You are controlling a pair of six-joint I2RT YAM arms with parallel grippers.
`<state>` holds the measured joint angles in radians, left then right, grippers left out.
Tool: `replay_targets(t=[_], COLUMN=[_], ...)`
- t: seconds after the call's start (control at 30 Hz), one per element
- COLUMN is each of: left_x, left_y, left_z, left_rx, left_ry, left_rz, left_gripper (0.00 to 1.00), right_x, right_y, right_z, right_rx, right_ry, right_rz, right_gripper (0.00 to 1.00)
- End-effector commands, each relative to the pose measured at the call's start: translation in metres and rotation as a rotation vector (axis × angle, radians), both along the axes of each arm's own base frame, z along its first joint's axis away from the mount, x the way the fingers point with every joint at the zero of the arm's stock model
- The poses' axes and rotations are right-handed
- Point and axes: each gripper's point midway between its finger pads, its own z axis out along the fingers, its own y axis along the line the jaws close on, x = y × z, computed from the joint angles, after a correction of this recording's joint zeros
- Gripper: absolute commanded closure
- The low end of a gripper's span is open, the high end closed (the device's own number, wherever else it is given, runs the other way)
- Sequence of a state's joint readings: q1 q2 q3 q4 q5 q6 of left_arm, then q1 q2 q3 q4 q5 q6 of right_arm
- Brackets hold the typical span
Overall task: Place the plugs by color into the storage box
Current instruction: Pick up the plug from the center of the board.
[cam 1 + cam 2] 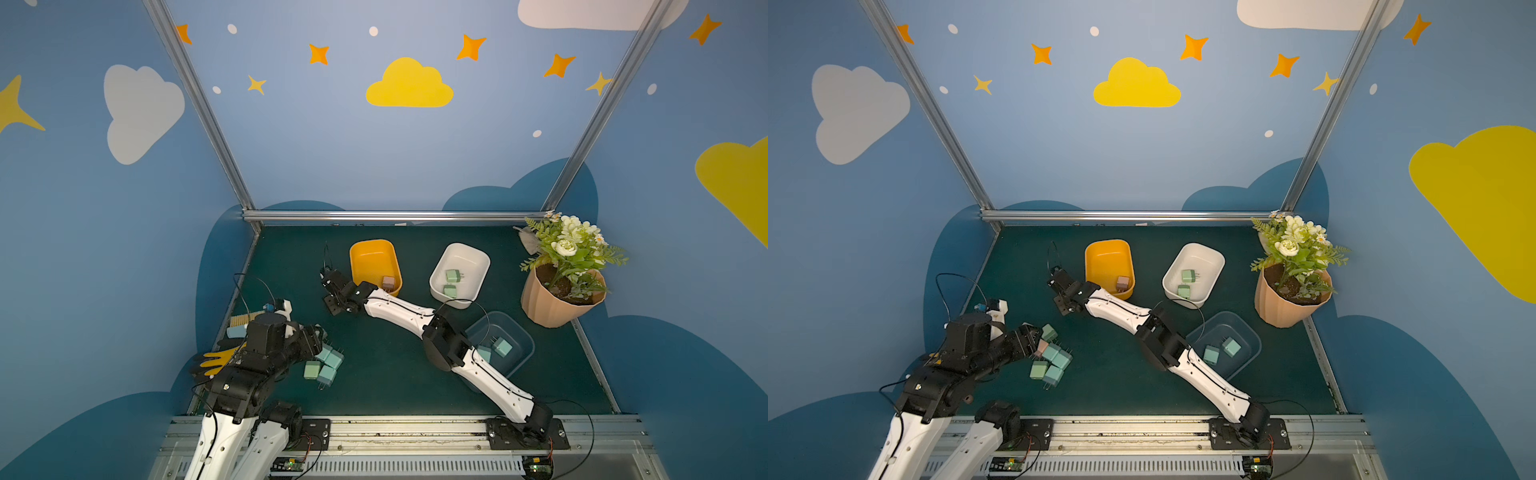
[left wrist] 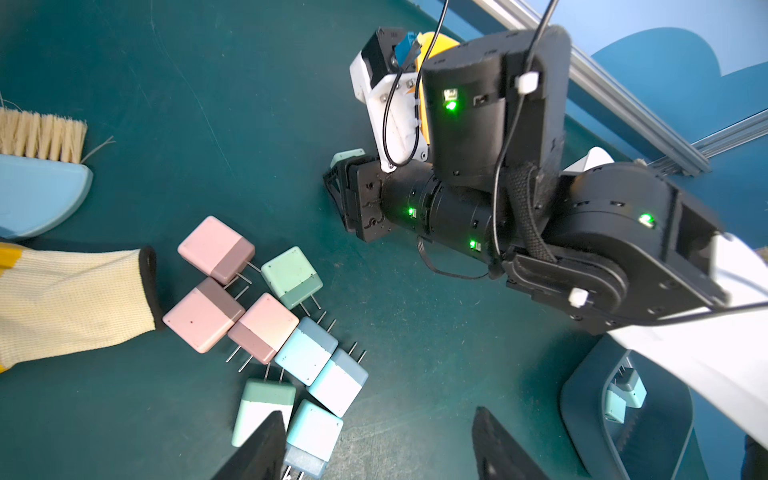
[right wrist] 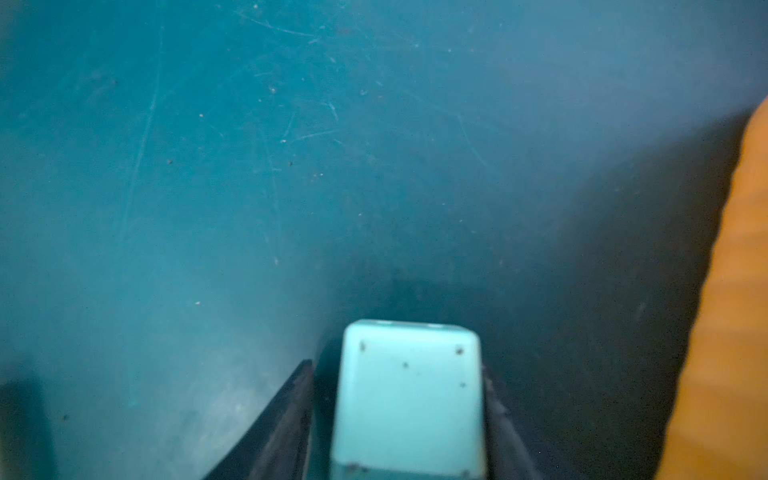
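1. Clock directions are read on the green mat [image 1: 386, 374] in a top view: 12 o'clock is the far rail and 6 o'clock is the robot's base.
2. Orange storage box [image 1: 365, 257], at 11 o'clock, holds one pink plug [image 1: 388, 282].
3. White storage box [image 1: 469, 259], at 1 o'clock, holds two green plugs [image 1: 453, 275].
4. Dark blue storage box [image 1: 513, 336], at 4 o'clock, holds two teal plugs [image 1: 502, 347].
5. Unsorted pile [image 2: 264, 326], at 8 o'clock, is eight plugs lying against one another on the mat. The left wrist view shows three pink, two green and three teal.
6. Left gripper [image 2: 376, 413] hovers at the pile's edge with its jaws wide apart and nothing between them.
7. Right gripper [image 3: 397, 365], at 10 o'clock, is low over the mat just beside the orange storage box.
8. A pale plug [image 3: 409, 399], teal or mint, sits between the right gripper's jaws. One finger touches it and a dark gap shows beside the other, so a firm grip cannot be confirmed.
9. Progress, as a judgement: five of the fourteen visible plugs are boxed by colour, about a third. Nine remain, counting the pale plug.
10. Brush [image 1: 241, 322] and glove [image 1: 218, 358], near 9 o'clock, and flower pot [image 1: 552, 307], at 2 o'clock, are bystanders.
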<state>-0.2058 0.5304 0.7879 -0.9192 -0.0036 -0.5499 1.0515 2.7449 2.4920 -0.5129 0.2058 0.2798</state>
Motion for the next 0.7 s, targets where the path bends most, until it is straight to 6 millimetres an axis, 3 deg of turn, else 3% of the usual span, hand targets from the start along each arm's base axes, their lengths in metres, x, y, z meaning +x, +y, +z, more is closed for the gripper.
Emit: replay_targets(t=[0.0,0.13,0.4,0.67], left_x=[0.000,0.000,-0.003,0.006], left_y=[0.004,0.002,-0.010,-0.029], left_z=[-0.004,-0.004,0.009,0.009], left_rx=[0.018,0.011,-0.038,-0.152], left_ry=[0.000,-0.007,-0.086,-0.069], left_rz=[0.015,0.006,-0.061,-0.095], left_gripper=[0.28,0.29,0.30,0.33], right_x=[-0.009,-0.011,-0.029,-0.039], right_y=[0.000,0.003,0.022,-0.009], right_z=[-0.018,0.005,0.085,0.149], right_rx=[-0.014,0.019,0.198,0.245], right_ry=[0.046,0.014,0.026,-0.022], right_rz=[-0.008,0.002,0.097,0.070], right_gripper=[0.51,0.60,0.73,0.74])
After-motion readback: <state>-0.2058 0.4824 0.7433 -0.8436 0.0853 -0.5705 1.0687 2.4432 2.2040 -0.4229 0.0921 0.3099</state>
